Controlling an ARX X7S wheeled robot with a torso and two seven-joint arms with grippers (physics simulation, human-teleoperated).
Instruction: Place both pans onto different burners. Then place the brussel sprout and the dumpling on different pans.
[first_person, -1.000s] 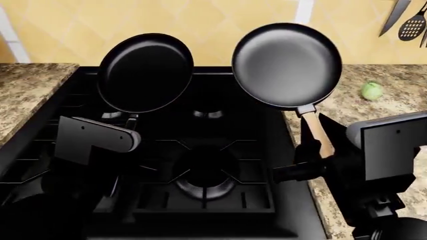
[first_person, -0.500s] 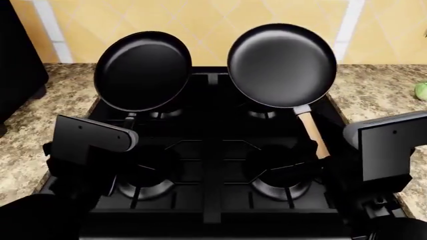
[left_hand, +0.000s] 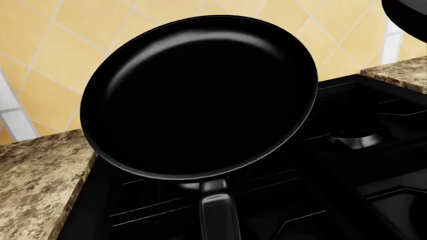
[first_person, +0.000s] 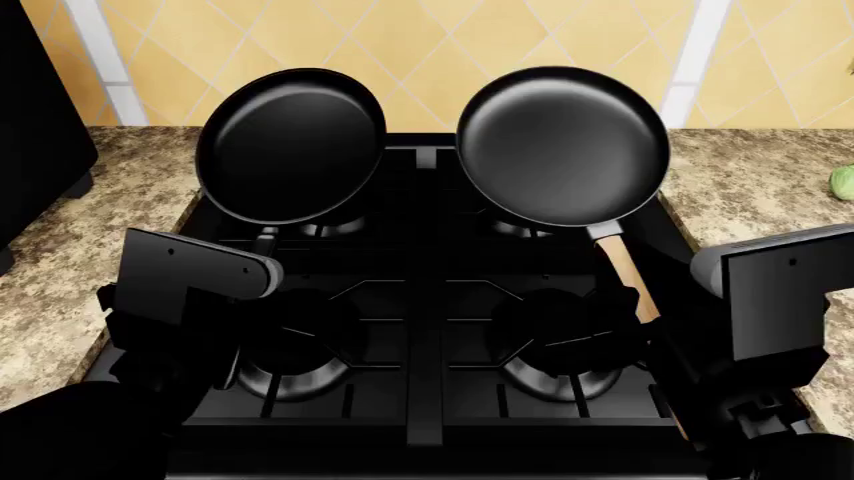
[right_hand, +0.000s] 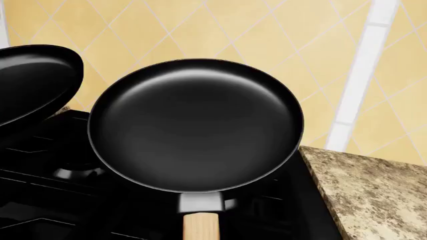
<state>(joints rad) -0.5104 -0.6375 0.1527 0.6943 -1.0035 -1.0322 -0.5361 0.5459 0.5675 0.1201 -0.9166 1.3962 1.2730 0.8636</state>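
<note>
Both pans are held tilted in the air above the back of the black stove. My left gripper (first_person: 254, 315) is shut on the black handle of the smaller pan (first_person: 290, 145), which fills the left wrist view (left_hand: 199, 97). My right gripper (first_person: 627, 325) is shut on the tan wooden handle (first_person: 622, 268) of the larger pan (first_person: 562, 145), also in the right wrist view (right_hand: 195, 125). Below are the front-left burner (first_person: 287, 372) and front-right burner (first_person: 561, 372). The brussel sprout (first_person: 843, 180) lies on the right counter at the frame edge. The dumpling is out of view.
Speckled granite counter lies left (first_person: 80, 250) and right (first_person: 761, 190) of the stove. A yellow tiled wall (first_person: 427, 50) stands close behind the pans. A tall black object (first_person: 34, 110) stands on the left counter. The back burners are partly hidden under the pans.
Over the second the head view swung left, so the stove is centred and the sprout slid to the right edge. The wooden-handled pan has come down slightly. Both grips are unchanged.
</note>
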